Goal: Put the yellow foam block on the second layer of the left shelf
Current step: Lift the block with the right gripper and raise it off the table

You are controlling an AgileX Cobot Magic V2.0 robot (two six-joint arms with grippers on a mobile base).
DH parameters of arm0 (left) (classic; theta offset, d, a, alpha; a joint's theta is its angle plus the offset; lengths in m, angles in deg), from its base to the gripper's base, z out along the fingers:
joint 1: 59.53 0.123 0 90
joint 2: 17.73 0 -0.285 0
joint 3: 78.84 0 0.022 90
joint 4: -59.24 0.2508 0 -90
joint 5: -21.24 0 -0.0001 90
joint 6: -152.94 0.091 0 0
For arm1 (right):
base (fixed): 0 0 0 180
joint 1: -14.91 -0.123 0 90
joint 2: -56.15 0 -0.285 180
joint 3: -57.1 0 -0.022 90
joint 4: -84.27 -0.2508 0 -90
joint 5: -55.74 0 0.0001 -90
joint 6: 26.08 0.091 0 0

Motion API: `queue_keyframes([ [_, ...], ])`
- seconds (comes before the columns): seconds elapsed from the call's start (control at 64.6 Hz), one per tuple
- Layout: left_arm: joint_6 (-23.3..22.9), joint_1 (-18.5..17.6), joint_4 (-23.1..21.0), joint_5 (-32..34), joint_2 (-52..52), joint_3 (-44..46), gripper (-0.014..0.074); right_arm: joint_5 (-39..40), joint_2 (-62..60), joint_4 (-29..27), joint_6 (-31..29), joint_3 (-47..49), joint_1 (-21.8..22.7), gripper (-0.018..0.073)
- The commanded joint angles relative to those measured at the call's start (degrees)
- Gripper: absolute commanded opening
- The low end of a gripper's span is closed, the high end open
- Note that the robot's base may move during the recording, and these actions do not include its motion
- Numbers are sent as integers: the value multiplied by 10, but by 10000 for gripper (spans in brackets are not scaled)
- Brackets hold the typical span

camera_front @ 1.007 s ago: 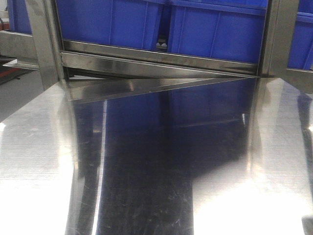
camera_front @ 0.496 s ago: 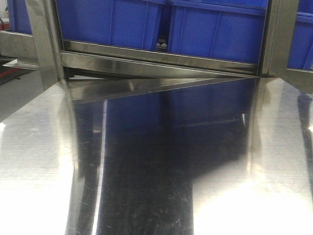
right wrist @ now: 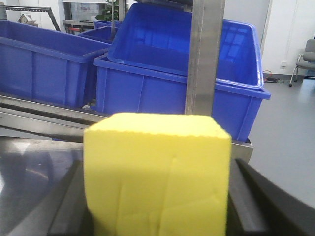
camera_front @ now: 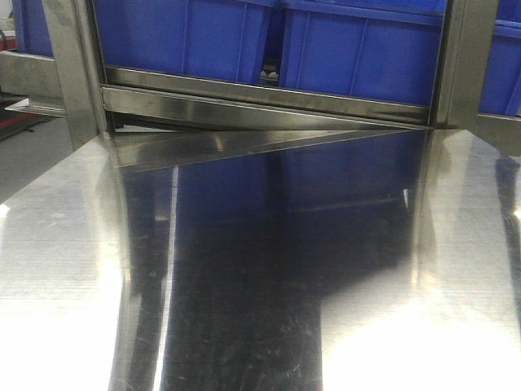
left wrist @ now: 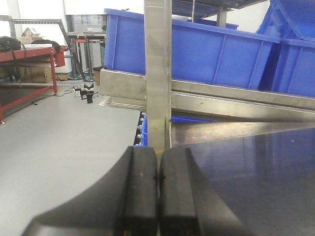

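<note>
Right gripper [right wrist: 160, 199] clamped on the yellow foam block [right wrist: 157, 172]
Front view: steel table [camera_front: 244, 285], blue bins [camera_front: 350, 57], no arms. Left wrist: left gripper [left wrist: 157, 191] pinched shut, empty. Right wrist: block fills the jaws; the steel post [right wrist: 204, 59] ahead could knock it loose.

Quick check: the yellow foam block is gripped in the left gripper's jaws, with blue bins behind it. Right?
Not quite. The yellow foam block sits in the right gripper, not the left, as the right wrist view shows, with blue bins behind it. In the left wrist view the left gripper has its jaws shut on nothing.
</note>
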Motion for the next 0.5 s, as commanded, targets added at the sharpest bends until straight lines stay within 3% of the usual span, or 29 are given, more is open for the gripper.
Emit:
queue_keyframes([
  [0.0, -2, 0, -3, 46, 12, -15, 124, 56, 4, 0, -5, 15, 3, 438],
  [0.48, -2, 0, -3, 46, 12, -15, 124, 56, 4, 0, -5, 15, 3, 438],
])
